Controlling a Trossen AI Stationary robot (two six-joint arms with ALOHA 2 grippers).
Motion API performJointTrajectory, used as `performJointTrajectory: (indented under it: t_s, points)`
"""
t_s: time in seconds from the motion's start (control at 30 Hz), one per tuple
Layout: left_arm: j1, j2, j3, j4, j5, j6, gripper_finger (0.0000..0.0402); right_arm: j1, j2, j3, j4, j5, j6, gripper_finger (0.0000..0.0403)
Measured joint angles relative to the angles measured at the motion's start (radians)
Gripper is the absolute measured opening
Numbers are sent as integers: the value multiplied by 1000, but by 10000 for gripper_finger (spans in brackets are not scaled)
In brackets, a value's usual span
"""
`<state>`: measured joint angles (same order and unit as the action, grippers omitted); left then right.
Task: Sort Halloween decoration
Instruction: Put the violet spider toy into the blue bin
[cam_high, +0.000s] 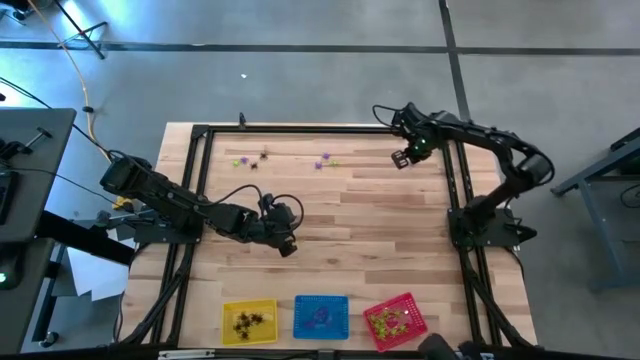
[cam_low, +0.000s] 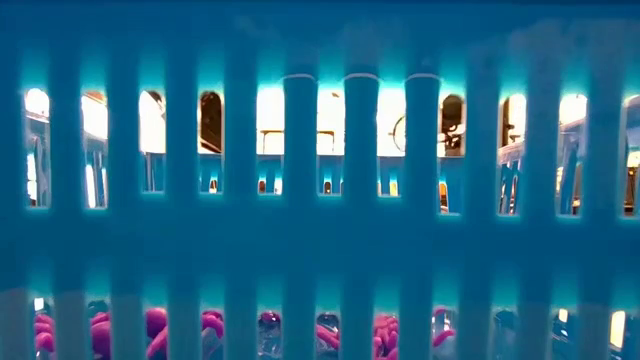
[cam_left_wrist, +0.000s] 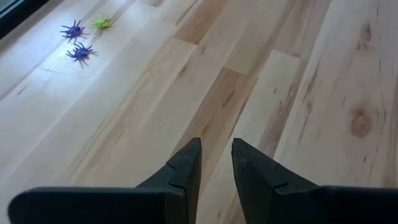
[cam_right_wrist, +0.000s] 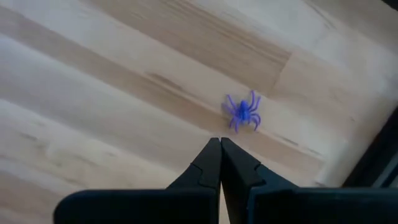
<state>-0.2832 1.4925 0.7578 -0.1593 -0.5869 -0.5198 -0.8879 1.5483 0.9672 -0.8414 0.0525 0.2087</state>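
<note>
- L gripper sits over the mid-left of the table, low over bare wood. On my L wrist cam its fingers stand a little apart w/ a narrow gap, nothing between them.
- Same cam: two purple spiders lie close together on the wood ahead, one yellow-green spider just beside them. All well apart from the L fingertips.
- R gripper is up near the far-right part of the table. On my R wrist cam the tips are pressed together, fully closed, empty.
- One purple spider lies on the wood just past the R tips, near but not touching that I can see.
- Top cam: loose trinkets along the far edge, a small cluster at far-left w/ yellow-green and dark ones, another near far-centre w/ purple and yellow-green.
- Near edge, three baskets in a row: yellow basket w/ dark trinkets, blue basket w/ purple ones, red basket w/ yellow-green ones; red sits tilted.
- Low cam is blocked by the blue basket wall; purple trinkets show thru the lower slots.
</note>
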Motion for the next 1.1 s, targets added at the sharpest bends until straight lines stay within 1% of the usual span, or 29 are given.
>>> performJointTrajectory:
  t_s: [0.2, 0.4, 0.47, 0.57, 0.67, 0.7, 0.8, 0.83, 0.87, 0.97, 1.0, 1.1]
  points:
    - [2, 0, 0, 0, -1, 40, 78, -25, 38, 0, 42, 5, -41, 1]
    - [2, 0, 0, 0, -4, 43, 78, -37, 45, 0, 63, 7, -92, 1]
    - [2, 0, 0, 0, -5, 45, 78, -37, 45, 0, 60, -6, -113, 6]
    - [2, 0, 0, 0, -5, 46, 78, -29, 45, 0, 53, -10, -145, 33]
    - [2, 0, 0, 0, -5, 45, 78, -20, 45, 0, 46, 18, -174, 75]
    - [2, 0, 0, 0, -5, 45, 78, -19, 45, 0, 46, 45, -176, 90]
    - [2, 0, 0, 0, -5, 45, 78, -20, 45, 0, 54, 177, -135, 127]
    - [2, 0, 0, 0, -5, 45, 78, -26, 45, 0, 53, 184, -126, 136]
    - [2, 0, 0, 0, -7, 45, 78, -35, 45, 0, 53, 166, -118, 144]
    - [2, 0, 0, 0, -20, 45, 78, -57, 57, 1, 56, 34, -78, 154]
    - [2, 0, 0, 0, -22, 44, 78, -63, 70, 1, 55, 11, -63, 155]
    - [2, 0, 0, 0, -23, 44, 78, -68, 123, 1, 55, 14, -51, 154]
